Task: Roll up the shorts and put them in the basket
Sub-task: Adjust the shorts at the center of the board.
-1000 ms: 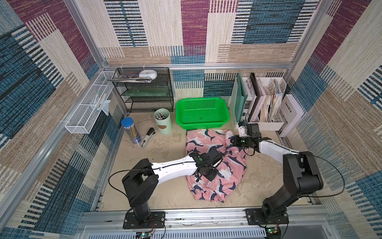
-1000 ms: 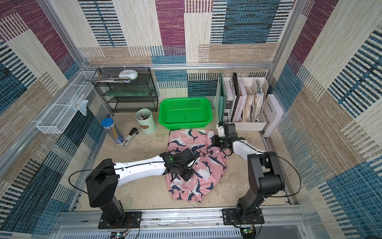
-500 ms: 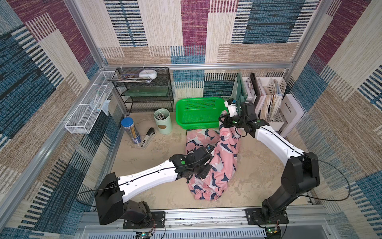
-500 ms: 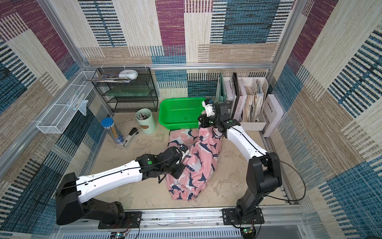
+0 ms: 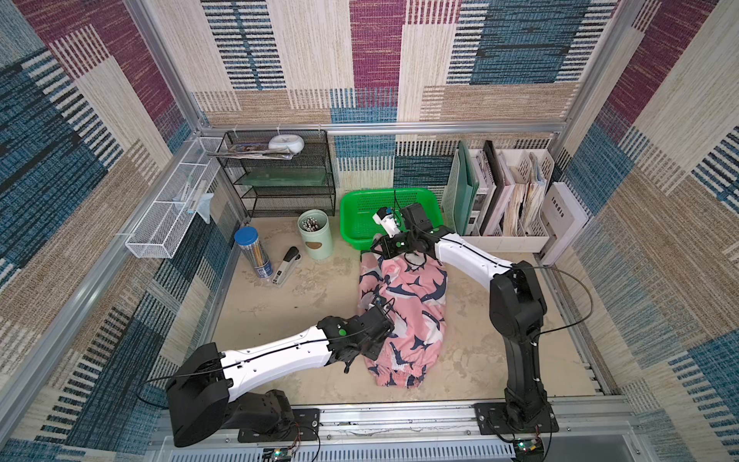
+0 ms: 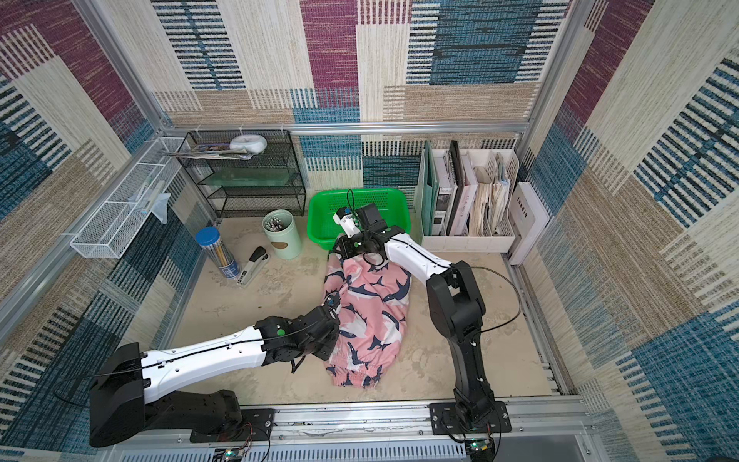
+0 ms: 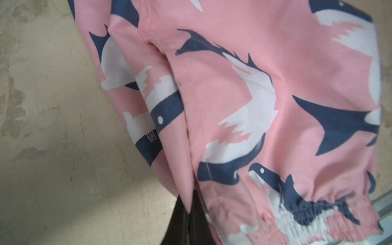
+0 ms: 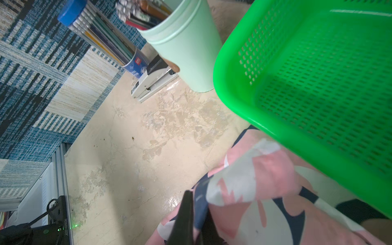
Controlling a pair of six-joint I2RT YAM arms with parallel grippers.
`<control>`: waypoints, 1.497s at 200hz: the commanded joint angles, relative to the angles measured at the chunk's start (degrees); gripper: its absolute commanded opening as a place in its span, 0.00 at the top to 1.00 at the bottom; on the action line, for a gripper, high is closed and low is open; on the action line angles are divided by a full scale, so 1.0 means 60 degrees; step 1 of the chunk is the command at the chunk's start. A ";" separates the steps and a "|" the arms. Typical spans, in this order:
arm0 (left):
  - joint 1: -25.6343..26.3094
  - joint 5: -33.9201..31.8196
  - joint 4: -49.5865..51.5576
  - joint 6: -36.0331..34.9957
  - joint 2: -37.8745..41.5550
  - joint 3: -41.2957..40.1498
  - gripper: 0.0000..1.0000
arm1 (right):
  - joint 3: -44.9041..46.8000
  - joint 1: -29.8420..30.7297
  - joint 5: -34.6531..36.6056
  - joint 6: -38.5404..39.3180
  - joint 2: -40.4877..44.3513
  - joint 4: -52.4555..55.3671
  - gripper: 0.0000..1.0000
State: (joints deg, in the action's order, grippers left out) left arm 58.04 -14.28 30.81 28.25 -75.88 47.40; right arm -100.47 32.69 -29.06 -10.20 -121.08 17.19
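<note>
The pink shark-print shorts (image 5: 412,304) lie as a long narrow strip from the green basket toward the front edge in both top views, also (image 6: 372,316). Their gathered waistband (image 5: 400,372) rests on the table at the near end. My left gripper (image 5: 379,306) is shut on a fold at the strip's left edge; in the left wrist view its dark fingers (image 7: 182,220) pinch pink cloth. My right gripper (image 5: 376,250) is shut on the far end, held just in front of the basket. In the right wrist view its fingers (image 8: 186,214) clamp the fabric (image 8: 254,180).
The green basket (image 5: 348,224) stands at the back, touching the shorts' far end. A mint pen cup (image 5: 315,236), a blue pencil tube (image 5: 254,252) and a stapler (image 5: 286,266) sit left of it. A black wire shelf (image 5: 280,180) and file holders (image 5: 508,200) line the back.
My right gripper swung from the right side to the far middle, pulling the cloth toward the basket. The left arm drew back toward the front left. The shorts became narrower but stayed about as long.
</note>
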 commanded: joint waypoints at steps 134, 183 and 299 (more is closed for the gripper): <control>-0.0033 -0.2045 -0.0266 0.1469 0.1516 -0.0581 0.06 | 0.0697 -0.0079 0.0396 -0.0440 0.0569 -0.0653 0.10; -0.0921 -0.1222 -0.1045 0.0090 0.1143 0.0370 0.00 | 0.3319 -0.0835 0.1059 -0.0366 0.3165 -0.0700 0.06; -0.1998 0.2817 -0.1673 -0.0747 -0.2426 0.1770 1.00 | 0.8449 -0.1962 0.1210 -0.0960 0.5144 -0.0116 0.08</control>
State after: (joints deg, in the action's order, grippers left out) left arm 46.24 -1.52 21.85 23.16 -88.47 57.95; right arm -51.46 20.91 -22.74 -13.98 -89.89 17.19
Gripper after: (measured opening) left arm 0.083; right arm 0.933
